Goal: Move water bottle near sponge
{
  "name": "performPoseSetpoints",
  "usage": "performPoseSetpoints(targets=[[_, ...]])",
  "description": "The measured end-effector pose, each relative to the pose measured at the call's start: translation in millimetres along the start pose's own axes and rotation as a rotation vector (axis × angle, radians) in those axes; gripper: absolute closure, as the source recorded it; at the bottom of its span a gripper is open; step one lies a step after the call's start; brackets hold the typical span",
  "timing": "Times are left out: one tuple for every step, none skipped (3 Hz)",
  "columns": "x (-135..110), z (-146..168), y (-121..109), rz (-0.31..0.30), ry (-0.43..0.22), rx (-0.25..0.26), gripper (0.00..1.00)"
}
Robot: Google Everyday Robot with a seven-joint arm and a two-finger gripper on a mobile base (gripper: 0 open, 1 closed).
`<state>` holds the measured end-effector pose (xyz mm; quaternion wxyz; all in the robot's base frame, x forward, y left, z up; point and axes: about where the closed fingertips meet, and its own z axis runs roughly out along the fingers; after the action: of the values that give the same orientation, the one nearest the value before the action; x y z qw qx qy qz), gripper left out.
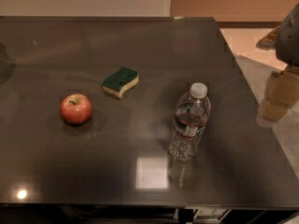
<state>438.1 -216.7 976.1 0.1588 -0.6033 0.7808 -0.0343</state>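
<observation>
The water bottle (189, 122) stands upright on the dark tabletop (70, 171), right of and nearer than the sponge (120, 81), well apart from it, a red apple (75, 108) sits at the left, and the gripper (279, 94) hangs beyond the right edge, jaws clenched or released I cannot tell.

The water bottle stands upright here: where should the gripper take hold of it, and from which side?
Probably grip the water bottle around its body at the label band, coming in level from the picture's right, where the gripper hangs beyond the table edge. The bottle stands upright and round, so a side grasp suits it; sponge and apple lie to its left, out of the path.
</observation>
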Motion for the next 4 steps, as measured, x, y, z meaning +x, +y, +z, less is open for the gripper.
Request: performPoseSetpoints(targets=[[0,0,0,0.0,0.0,0.0,0.0],[-7,2,2,-0.022,-0.038,-0.032,0.0],[-24,12,14,-0.067,-0.128,-0.078,0.0],[-47,21,33,-0.118,-0.255,-0.119,0.0]])
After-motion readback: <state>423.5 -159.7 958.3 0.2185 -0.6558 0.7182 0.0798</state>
